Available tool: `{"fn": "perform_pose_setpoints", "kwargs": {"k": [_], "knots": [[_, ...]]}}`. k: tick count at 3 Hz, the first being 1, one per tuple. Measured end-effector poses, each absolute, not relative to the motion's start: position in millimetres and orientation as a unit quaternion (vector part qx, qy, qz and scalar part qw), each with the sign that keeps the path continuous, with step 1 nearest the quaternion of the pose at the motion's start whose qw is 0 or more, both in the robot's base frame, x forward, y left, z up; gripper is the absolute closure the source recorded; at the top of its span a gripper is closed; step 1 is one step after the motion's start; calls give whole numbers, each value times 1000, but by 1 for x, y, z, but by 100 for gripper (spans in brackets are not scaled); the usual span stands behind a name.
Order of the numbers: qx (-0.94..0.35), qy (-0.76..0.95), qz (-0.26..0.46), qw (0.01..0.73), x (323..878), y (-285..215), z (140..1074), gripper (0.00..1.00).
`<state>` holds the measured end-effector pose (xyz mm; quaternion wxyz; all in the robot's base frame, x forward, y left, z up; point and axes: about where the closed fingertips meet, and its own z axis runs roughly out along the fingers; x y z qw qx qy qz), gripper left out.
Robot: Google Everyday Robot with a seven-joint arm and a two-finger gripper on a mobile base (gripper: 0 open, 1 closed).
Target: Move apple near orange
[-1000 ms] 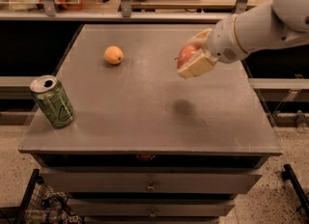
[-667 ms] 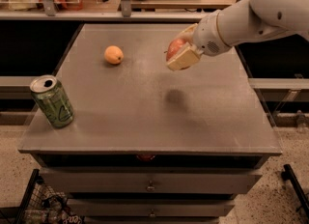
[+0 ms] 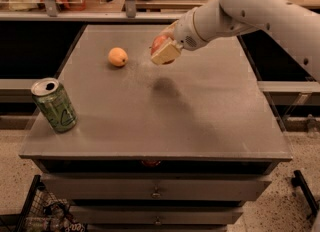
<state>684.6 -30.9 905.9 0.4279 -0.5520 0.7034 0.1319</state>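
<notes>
The orange is a small yellow-orange fruit lying on the grey table top, left of centre toward the back. My gripper hangs above the table, to the right of the orange and apart from it. It is shut on the reddish apple, which is partly hidden by the pale fingers. The gripper's shadow falls on the table below it.
A green drink can stands near the table's front left corner. The table has drawers under its front edge. A shelf with objects runs behind the table. A wire basket sits on the floor at lower left.
My gripper has carried the apple to the left, from the table's right side toward the orange. The orange and the can have not moved.
</notes>
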Motion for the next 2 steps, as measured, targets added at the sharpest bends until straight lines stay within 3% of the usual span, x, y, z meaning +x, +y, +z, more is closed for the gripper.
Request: {"fn": "perform_pose_setpoints", "kwargs": {"k": [2], "knots": [[-557,694,151,431,727,19,898,100]]}}
